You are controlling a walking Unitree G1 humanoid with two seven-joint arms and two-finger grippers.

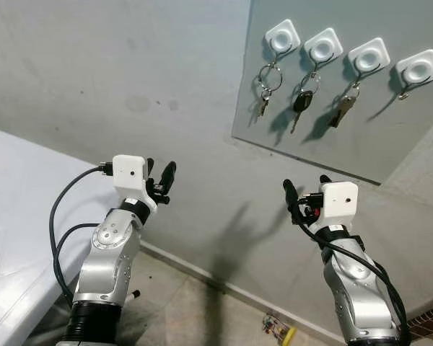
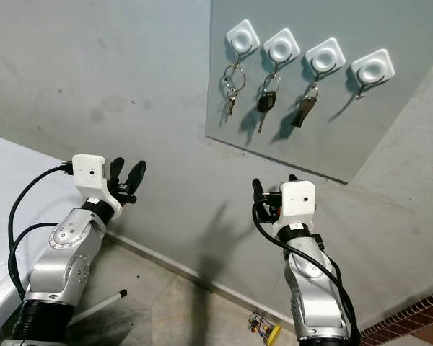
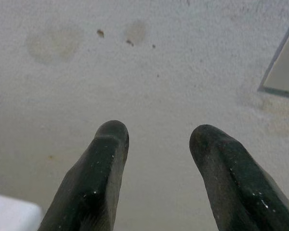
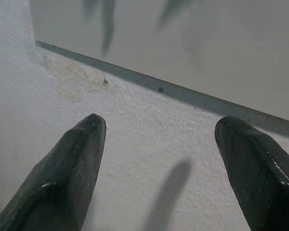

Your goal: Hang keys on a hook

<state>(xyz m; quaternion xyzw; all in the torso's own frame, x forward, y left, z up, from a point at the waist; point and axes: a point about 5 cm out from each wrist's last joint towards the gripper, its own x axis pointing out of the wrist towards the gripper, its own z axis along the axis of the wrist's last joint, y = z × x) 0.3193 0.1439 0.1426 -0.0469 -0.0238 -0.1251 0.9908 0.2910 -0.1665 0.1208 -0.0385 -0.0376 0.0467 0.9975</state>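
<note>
A grey wall (image 1: 130, 72) carries a panel (image 1: 390, 144) at upper right with four white hooks (image 1: 283, 34), three holding keys (image 1: 301, 102), while the left gripper (image 1: 161, 177) and right gripper (image 1: 304, 189) hover below, fingers spread, empty.

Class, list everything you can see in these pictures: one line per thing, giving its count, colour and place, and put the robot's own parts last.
hooks: four, white, in a row on the panel.
keys: three sets, silvery and one black-headed, hanging from the first three hooks counted from the robot's left; the fourth hook is bare.
panel: one, grey, fixed to the wall.
wall: one, grey, stained, ahead.
white surface: one, at the robot's left.
small bundle: one, yellow and mixed colours, on the floor by the wall; unclear what it is.
left gripper: one, black, open, raised toward the wall.
right gripper: one, black, open, below the panel.
</note>
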